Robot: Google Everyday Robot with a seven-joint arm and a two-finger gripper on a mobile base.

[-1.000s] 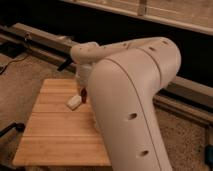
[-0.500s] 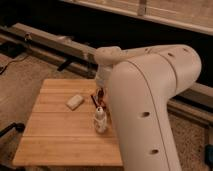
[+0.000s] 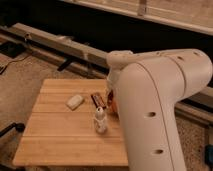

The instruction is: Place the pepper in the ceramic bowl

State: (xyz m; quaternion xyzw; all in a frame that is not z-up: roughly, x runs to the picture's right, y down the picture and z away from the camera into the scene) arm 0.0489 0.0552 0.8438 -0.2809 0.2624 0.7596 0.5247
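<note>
Wooden counter in the middle, made of pale planks, on a speckled floor.

Big white arm in front on the right, hiding the right side of the counter. Bends at a round joint near the top and reaches down towards the counter's far right part.

Gripper at the low end of the arm, well above the counter, close to the bowl. Mostly hidden by the arm. Clenched, but cannot tell if grasping something.

Only a small orange-red slice of the bowl in sight, right at the arm's edge, just beside the gripper.

Tiny dark red bit at the gripper, maybe the pepper. Too small and too hidden to be sure. Cannot tell if held, or if inside the bowl or beside it.

Dark brown bar flat on the counter, just left of the bowl and near the gripper.

Small white cup left of the bar, a little apart from it, seemingly on its side.

Small white upright thing on the counter in front of the bar, nearer the camera. Hard to say what.

Long grey rail behind the counter, slanting across the floor.
</note>
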